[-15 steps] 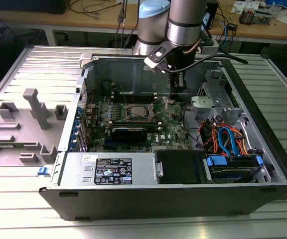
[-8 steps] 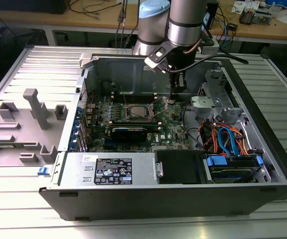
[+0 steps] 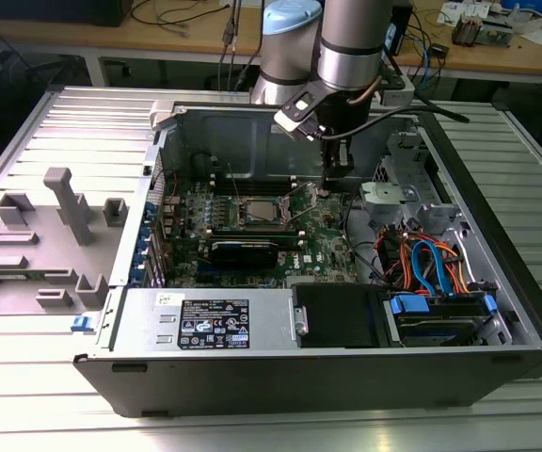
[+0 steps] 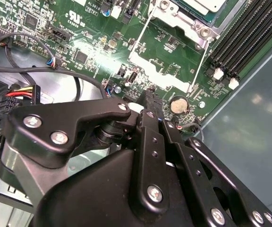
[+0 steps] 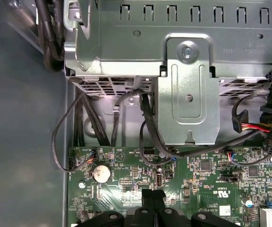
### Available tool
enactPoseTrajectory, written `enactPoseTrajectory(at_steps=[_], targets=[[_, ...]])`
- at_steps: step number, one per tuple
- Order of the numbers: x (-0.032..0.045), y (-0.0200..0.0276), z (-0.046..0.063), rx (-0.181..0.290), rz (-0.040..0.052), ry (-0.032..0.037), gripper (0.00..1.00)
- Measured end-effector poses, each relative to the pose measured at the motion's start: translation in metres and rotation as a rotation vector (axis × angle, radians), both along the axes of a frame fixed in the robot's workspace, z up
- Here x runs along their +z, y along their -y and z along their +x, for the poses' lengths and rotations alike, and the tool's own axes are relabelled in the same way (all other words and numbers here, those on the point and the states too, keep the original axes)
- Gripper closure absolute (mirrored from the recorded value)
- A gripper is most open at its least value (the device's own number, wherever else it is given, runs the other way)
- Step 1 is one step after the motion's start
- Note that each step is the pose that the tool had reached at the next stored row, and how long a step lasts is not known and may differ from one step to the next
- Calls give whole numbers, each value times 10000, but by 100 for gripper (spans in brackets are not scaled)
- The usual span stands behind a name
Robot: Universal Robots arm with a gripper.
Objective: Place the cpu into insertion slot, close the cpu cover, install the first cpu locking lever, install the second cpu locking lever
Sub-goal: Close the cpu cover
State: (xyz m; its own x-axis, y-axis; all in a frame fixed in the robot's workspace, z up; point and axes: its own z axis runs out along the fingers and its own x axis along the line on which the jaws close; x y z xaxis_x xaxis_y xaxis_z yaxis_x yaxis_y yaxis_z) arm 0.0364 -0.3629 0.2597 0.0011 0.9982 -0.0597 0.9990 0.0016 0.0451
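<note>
your gripper (image 3: pixel 338 171) hangs low inside the open case, over the green board (image 3: pixel 320 241), on the exterior view's right of the insertion slot (image 3: pixel 242 215). in both wrist views the fingers (image 5: pixel 148 198) look drawn together with nothing between them, tips just above the board near the coin battery (image 5: pixel 101 173). the cpu (image 3: pixel 262 212) sits in the slot, grey top showing. the cpu cover (image 4: pixel 185 21) stands open, swung up and away from it, so i read this as cover work. the thin rods in the second wrist view are the sides of the open cover, reaching out from the socket over the board. to do this well, meet the cover at its free edge and push with the flat of the closed tips. sweep it over and down onto the cpu in one smooth arc, and stay off the small parts and loose cables (image 5: pixel 150 127) close by.
</note>
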Motion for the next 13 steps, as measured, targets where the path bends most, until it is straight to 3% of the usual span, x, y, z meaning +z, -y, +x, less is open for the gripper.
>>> enactPoseTrajectory(at_steps=[3, 10, 13], targets=[[-39, 0, 5, 3, 1, -11, 89], [-105, 0, 22, 3, 0, -138, 89], [-144, -1, 22, 38, 2, -148, 89]])
